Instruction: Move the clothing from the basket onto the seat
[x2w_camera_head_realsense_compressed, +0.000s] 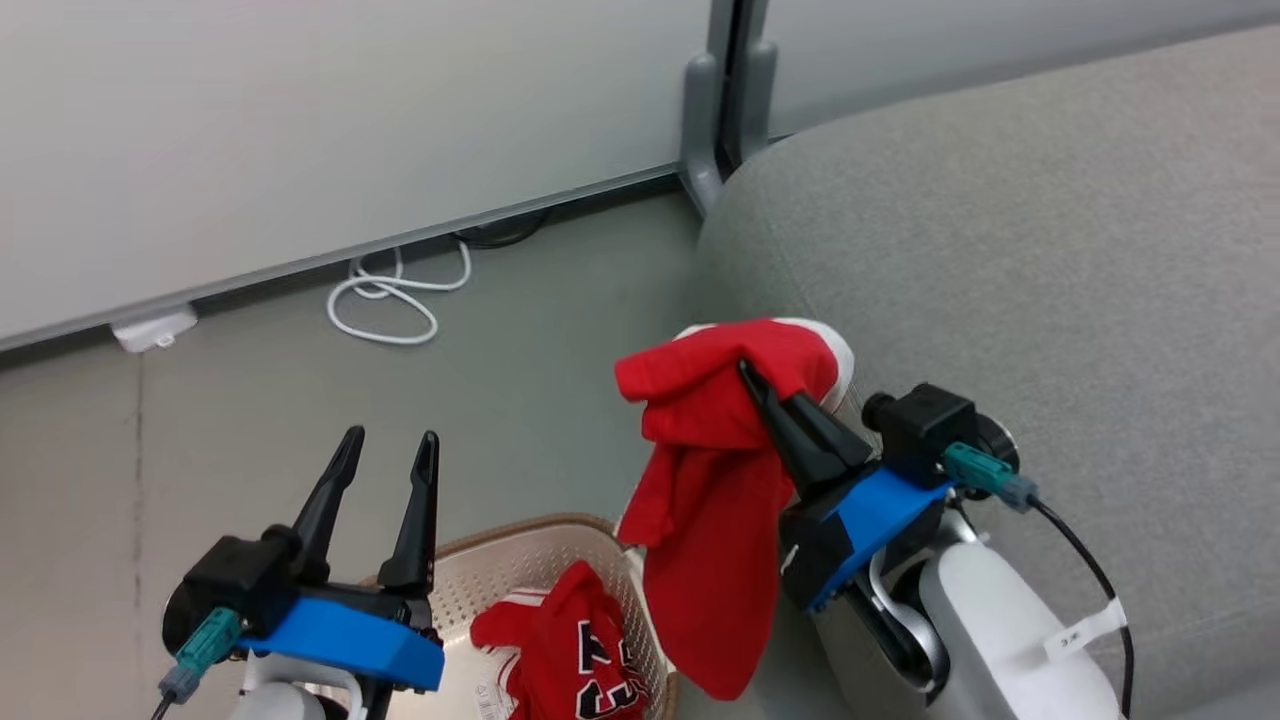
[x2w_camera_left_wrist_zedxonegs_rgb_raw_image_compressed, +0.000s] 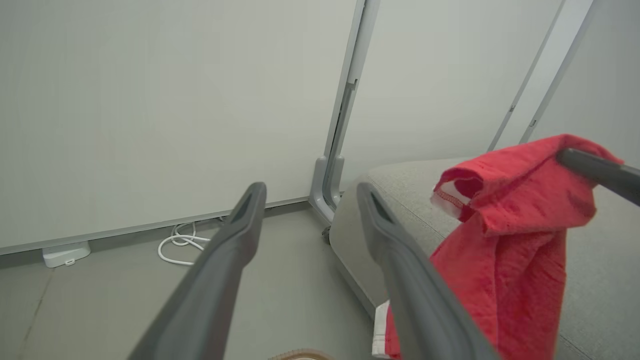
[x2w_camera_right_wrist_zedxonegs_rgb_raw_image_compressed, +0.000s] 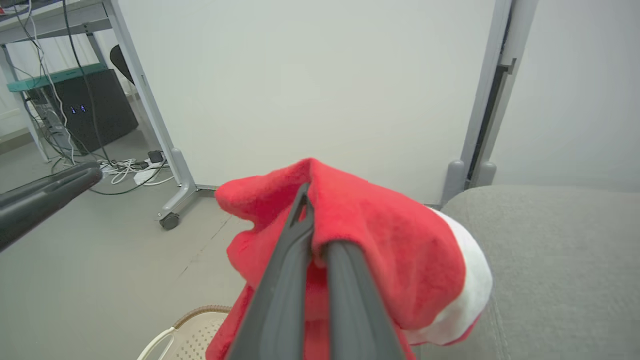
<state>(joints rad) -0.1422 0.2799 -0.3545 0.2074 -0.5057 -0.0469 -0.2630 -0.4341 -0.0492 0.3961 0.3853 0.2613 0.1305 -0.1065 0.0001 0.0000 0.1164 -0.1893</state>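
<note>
Carrying step, R arm: right gripper (x2w_camera_head_realsense_compressed: 752, 378) is pinched tight on a fold of the plain red garment (x2w_camera_head_realsense_compressed: 705, 520). The cloth hangs from the grip between basket (x2w_camera_head_realsense_compressed: 500, 532) and seat (x2w_camera_head_realsense_compressed: 1050, 250), its top at the seat's rounded edge and its tail dangling beside the basket rim.

Judgement: swing well over the seat before letting go, w/ enough height for the tail to clear the edge (else it likely slides to the floor (x2w_camera_head_realsense_compressed: 300, 450)).

Left gripper (x2w_camera_head_realsense_compressed: 392, 445) is spread wide, empty, above the basket's left side. Lettered garment (x2w_camera_head_realsense_compressed: 575, 650) lies crumpled in the basket.

Materials:
- Garment: thin, limp weave, white trim.
- Basket: hard perforated plastic, brown woven-look rim.
- Seat: coarse grey fabric, soft rounded corner.
</note>
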